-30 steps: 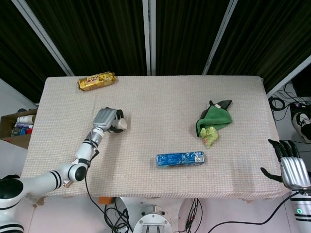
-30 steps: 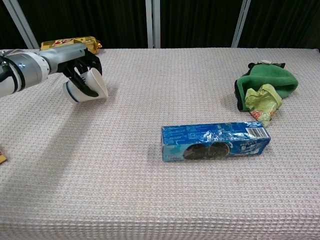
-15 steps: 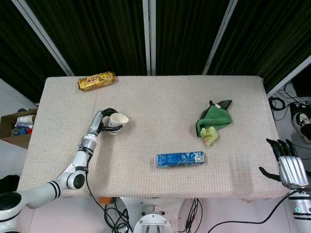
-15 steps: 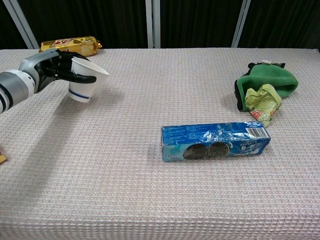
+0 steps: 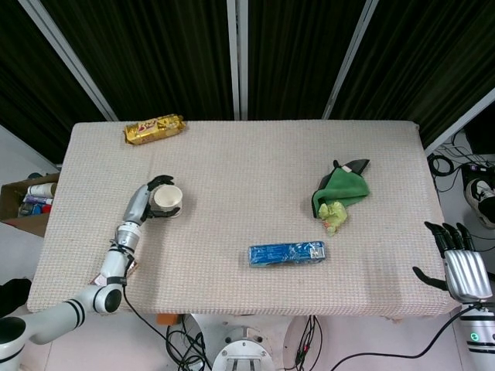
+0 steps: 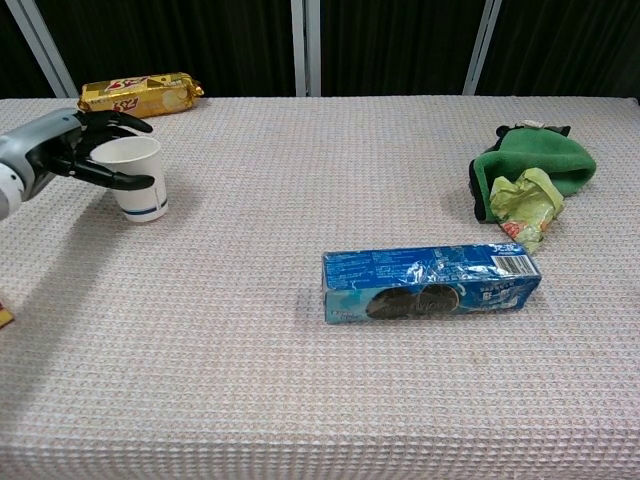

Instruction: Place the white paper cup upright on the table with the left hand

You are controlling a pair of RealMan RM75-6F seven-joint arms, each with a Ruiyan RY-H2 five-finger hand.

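1. Left hand (image 6: 62, 152) wraps around the white paper cup (image 6: 134, 177), its dark fingers (image 6: 112, 178) curling across the front of the cup wall just under the rim while another reaches over behind the rim. It has hold of the cup; the grip looks loose rather than squeezed, judging by the round, undented rim.

2. In the chest view the cup stands upright, mouth up, on the left side of the table (image 6: 300, 400), its base looking as if it touches the cloth. It sits near the gold snack packet (image 6: 140, 93), which lies further back, and well apart from the blue biscuit pack (image 6: 430, 283).

3. Handling, as a judgement: a thin paper cup is very light and seemingly empty, so it will tip at a small nudge. Its wall is soft and will crush if pinched hard, and the smooth paper can slip through hard fingertips. The best hold is around the upper wall below the rolled rim, where the cup is stiffest, which is where the fingers lie now.

4. From the head view the left arm runs from the table's near-left corner up to the cup (image 5: 165, 200), forearm low over the cloth, hand (image 5: 141, 202) at the cup's left side with the palm turned toward it.

5. Right hand (image 5: 462, 267) hangs off the table's right edge, fingers spread and holding nothing.
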